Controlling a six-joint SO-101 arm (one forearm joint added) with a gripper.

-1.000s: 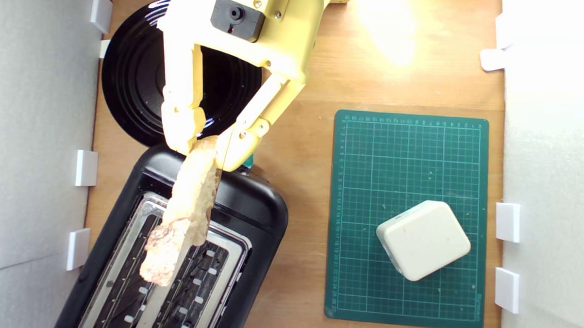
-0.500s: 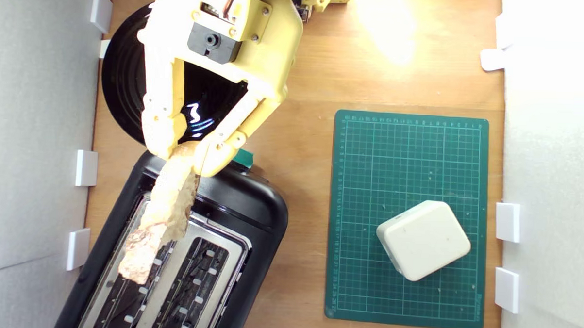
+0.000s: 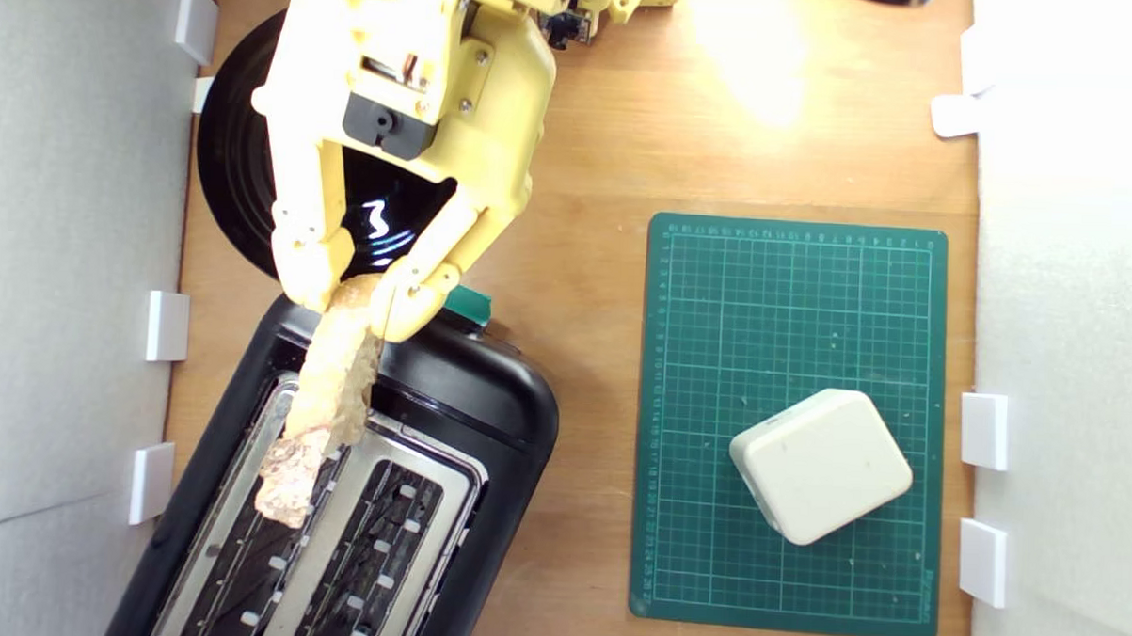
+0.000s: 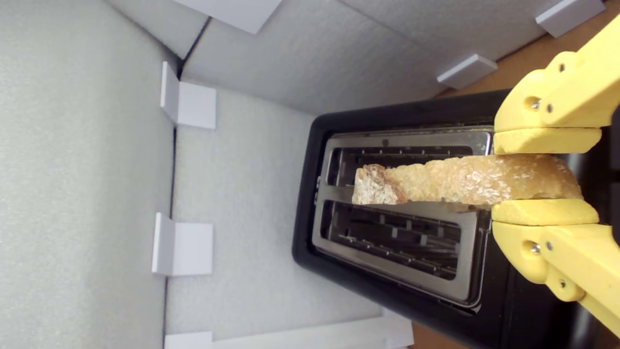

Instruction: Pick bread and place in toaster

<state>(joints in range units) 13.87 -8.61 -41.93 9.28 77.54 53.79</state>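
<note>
Two yellow fingers fill the near side of my wrist view, clamped on one end of the bread, so the gripper is closed around the slice. I see the bread edge-on there, reaching out from the jaws across the silver top of the toaster, its free end over the strip between the two slots; I cannot tell whether it touches the metal.

From the exterior view, the gripper sits in the upper left of the frame, at the near end of the toaster, which lies slanted across the lower left. The bread hangs from the jaws and runs down-left along the slot nearer the exterior view's left. A teal lever knob shows just beside the finger on the exterior view's right. Behind the arm, a glossy black plate rests on the wooden table. Farther off, in the right half of that frame, a cream block sits on a green cutting mat, well apart from the toaster.
</note>
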